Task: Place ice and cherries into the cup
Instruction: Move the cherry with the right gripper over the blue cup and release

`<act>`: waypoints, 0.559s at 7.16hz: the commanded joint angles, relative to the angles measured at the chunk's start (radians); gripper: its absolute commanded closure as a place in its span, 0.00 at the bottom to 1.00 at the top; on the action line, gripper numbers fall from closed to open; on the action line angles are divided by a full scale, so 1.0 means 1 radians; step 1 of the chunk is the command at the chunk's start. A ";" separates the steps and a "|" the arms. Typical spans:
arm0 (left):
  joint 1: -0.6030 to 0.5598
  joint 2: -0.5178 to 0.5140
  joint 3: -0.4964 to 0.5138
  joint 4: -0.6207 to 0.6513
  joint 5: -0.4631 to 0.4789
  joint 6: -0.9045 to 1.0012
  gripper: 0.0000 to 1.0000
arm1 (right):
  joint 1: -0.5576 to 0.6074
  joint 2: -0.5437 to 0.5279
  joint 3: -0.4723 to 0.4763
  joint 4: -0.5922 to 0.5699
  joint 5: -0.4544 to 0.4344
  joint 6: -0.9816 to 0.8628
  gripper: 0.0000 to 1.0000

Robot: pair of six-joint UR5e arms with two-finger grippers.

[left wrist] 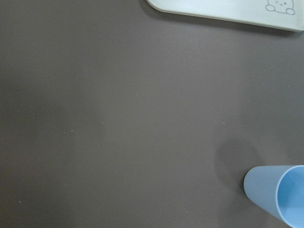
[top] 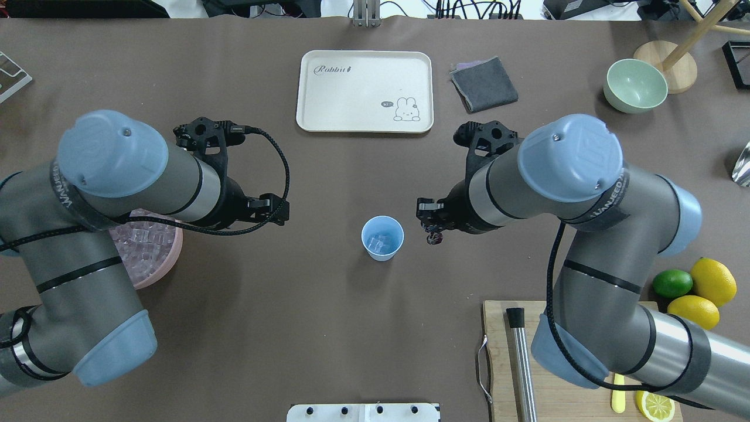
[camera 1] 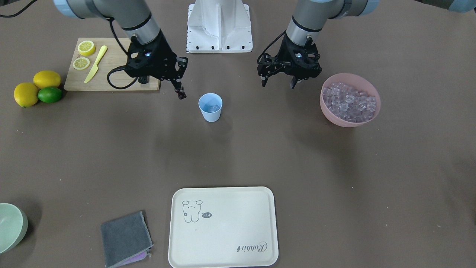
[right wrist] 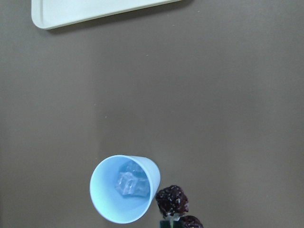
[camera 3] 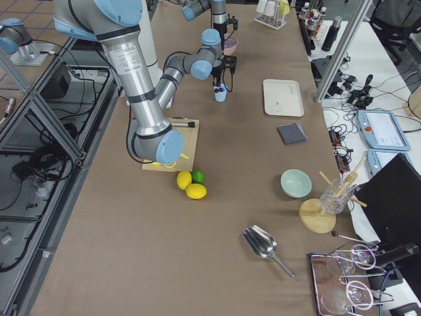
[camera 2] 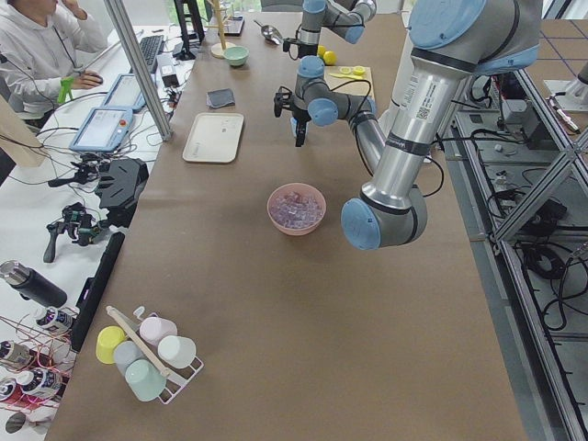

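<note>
The light-blue cup stands upright mid-table with a few clear ice cubes inside. My right gripper hangs just beside the cup's rim, shut on the dark cherries. More ice fills the pink bowl. My left gripper hovers between the cup and the pink bowl, open and with nothing between its fingers. The left wrist view shows the cup at its lower right corner.
A cream tray lies at the operators' side, with a grey cloth and a pale green bowl further along. A cutting board with lemon slices and a yellow knife, two lemons and a lime sit behind my right arm.
</note>
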 commanded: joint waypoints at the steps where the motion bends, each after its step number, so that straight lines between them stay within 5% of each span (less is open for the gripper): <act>1: 0.002 0.017 0.004 -0.005 -0.002 0.042 0.04 | -0.075 0.080 -0.016 -0.073 -0.102 0.026 1.00; 4: 0.002 0.021 -0.009 -0.005 -0.002 0.042 0.04 | -0.111 0.107 -0.045 -0.075 -0.155 0.032 1.00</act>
